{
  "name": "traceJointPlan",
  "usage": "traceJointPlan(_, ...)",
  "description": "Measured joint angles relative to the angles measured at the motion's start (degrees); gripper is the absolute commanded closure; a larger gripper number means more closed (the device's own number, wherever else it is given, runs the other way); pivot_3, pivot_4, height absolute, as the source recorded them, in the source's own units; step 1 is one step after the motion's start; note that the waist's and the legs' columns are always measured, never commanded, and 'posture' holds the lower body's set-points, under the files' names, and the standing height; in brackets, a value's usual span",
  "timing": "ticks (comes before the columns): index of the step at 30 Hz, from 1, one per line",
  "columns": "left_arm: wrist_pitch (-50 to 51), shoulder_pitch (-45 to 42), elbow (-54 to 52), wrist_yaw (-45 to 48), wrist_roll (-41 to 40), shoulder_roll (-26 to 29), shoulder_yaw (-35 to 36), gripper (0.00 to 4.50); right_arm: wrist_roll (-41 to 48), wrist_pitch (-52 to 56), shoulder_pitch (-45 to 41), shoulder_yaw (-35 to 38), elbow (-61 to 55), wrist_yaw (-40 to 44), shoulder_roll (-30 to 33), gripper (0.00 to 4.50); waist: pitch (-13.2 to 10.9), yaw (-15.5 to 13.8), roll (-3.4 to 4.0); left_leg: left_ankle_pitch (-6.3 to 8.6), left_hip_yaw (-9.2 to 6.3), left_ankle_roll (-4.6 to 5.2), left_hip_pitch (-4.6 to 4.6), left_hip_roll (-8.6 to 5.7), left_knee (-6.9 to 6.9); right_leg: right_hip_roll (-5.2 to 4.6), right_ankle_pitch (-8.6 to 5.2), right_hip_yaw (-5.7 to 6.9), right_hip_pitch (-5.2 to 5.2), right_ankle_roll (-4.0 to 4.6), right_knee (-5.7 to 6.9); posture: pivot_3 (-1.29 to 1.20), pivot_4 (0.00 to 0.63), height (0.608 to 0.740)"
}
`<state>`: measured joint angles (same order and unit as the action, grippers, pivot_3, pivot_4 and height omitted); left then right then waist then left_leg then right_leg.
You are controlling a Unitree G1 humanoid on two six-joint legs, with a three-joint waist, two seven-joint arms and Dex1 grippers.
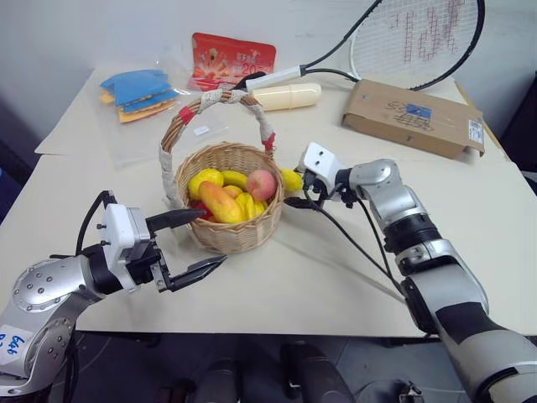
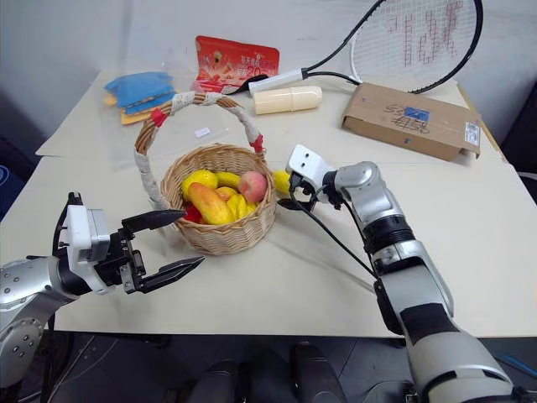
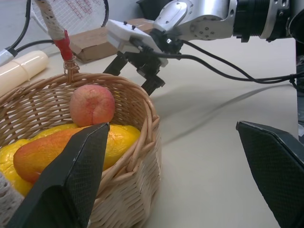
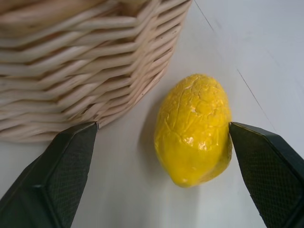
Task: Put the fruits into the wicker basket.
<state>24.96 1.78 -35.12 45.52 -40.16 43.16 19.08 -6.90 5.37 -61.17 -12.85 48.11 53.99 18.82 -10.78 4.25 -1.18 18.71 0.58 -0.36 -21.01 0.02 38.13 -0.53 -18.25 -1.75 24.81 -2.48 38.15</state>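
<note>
The wicker basket stands mid-table and holds several fruits, among them a yellow lemon, an orange mango and a pink peach. One more lemon lies on the table just outside the basket's right wall. My right gripper is open, well above the table, with its fingers not yet down around this lemon; the jaws are not closed on it. My left gripper is open and empty, level, its fingers close against the basket's near-left wall.
A tennis racket, a flat cardboard box and a cream cylinder lie at the back right. A red packet and blue packets lie at the back left. The table's front edge runs just below my left gripper.
</note>
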Motion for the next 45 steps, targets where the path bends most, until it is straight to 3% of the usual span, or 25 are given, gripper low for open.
traceJointPlan(9, 0.0, -0.2, -0.1, -0.7, 0.0, -0.2, -0.1, 0.0, -0.6, -9.5, -2.5, 1.0, 13.3, -8.1, -3.5, 0.01, 0.0, 0.6, 0.0, -0.01, 0.02, -0.02, -0.04, 0.0, 0.0, 0.0, 0.0, -0.01, 0.05, 0.0, 0.03, 0.0, 0.15, 0.74)
traceJointPlan(12, 0.0, -0.2, -0.1, -0.8, 0.0, -0.2, -0.1, 0.0, -0.5, -11.0, -2.6, 1.9, 15.0, -9.7, -4.1, 0.57, 0.0, 0.5, 0.0, -0.01, 0.01, -0.02, -0.04, 0.0, 0.0, 0.0, 0.0, -0.01, 0.05, 0.0, 0.04, 0.0, 0.15, 0.74)
traceJointPlan(17, 0.0, -0.2, -0.1, -0.9, 0.0, -0.2, -0.1, 0.0, -0.2, -13.4, -1.8, 3.1, 16.7, -11.4, -4.8, 2.15, 0.0, 0.5, 0.0, -0.02, 0.01, -0.03, -0.06, 0.0, 0.0, 0.0, 0.0, -0.01, 0.04, 0.0, 0.04, 0.0, 0.15, 0.74)
traceJointPlan(20, 0.0, -0.2, -0.1, -0.9, 0.0, -0.2, 0.0, 0.0, 0.4, -14.6, -0.8, 4.3, 16.7, -11.4, -4.8, 2.77, 0.0, 0.4, 0.0, -0.02, 0.01, -0.03, -0.05, -0.01, 0.0, 0.0, 0.0, -0.01, 0.03, 0.0, 0.05, 0.0, 0.15, 0.74)
traceJointPlan(26, 0.2, 0.7, -0.3, -0.8, -0.3, 0.1, 0.7, 0.0, 3.6, -17.9, 4.5, 7.2, 11.8, -7.1, 0.3, 2.79, 0.0, -0.3, 0.0, 0.0, -0.02, 0.0, -0.11, -0.01, 0.0, -0.02, 0.01, 0.01, 0.01, -0.02, -0.04, 0.0, 0.15, 0.74)
traceJointPlan(32, 0.7, 2.3, -0.8, -1.6, -2.6, -0.2, 4.7, 0.0, 14.4, -23.2, 10.8, 13.8, -4.7, 4.9, 8.3, 2.79, 0.0, -0.9, 0.0, 0.02, 0.01, 0.04, -0.06, 0.02, -0.01, 0.02, 0.02, 0.0, -0.01, -0.04, -0.11, 0.0, 0.15, 0.74)
traceJointPlan(36, 1.3, 5.5, -2.2, -3.1, -6.0, -1.0, 10.1, 0.0, 25.0, -9.4, 14.9, 13.2, -27.5, 15.1, 12.7, 2.79, 0.0, -0.9, 0.0, 0.03, -0.01, 0.03, -0.01, 0.12, -0.07, 0.08, 0.02, 0.02, -0.02, -0.04, -0.1, 0.0, 0.15, 0.74)
traceJointPlan(39, 1.4, 7.0, -2.5, -3.6, -7.1, -1.6, 12.2, 0.0, 31.3, 3.2, 15.4, 10.4, -40.9, 15.0, 11.1, 2.79, 0.0, -0.9, 0.0, 0.02, -0.05, 0.01, 0.1, 0.11, -0.06, 0.07, 0.02, 0.03, -0.12, -0.03, -0.04, 0.0, 0.15, 0.74)
traceJointPlan(42, 1.4, 7.6, -2.5, -4.0, -7.1, -1.9, 12.4, 0.0, 32.3, 10.9, 15.4, 5.6, -47.7, 12.8, 8.1, 2.79, 0.0, -1.2, 0.0, 0.02, -0.11, 0.01, 0.15, 0.06, -0.06, 0.01, 0.02, 0.07, -0.21, -0.02, -0.11, 0.0, 0.15, 0.74)
traceJointPlan(45, 1.3, 8.3, -2.5, -4.2, -7.0, -2.5, 12.3, 0.0, 27.6, 12.5, 14.5, 0.4, -46.3, 8.2, 3.1, 2.79, 0.0, -1.3, -0.01, 0.02, -0.13, 0.03, 0.09, -0.01, -0.05, -0.06, 0.03, 0.08, -0.21, -0.02, -0.18, 0.0, 0.15, 0.74)
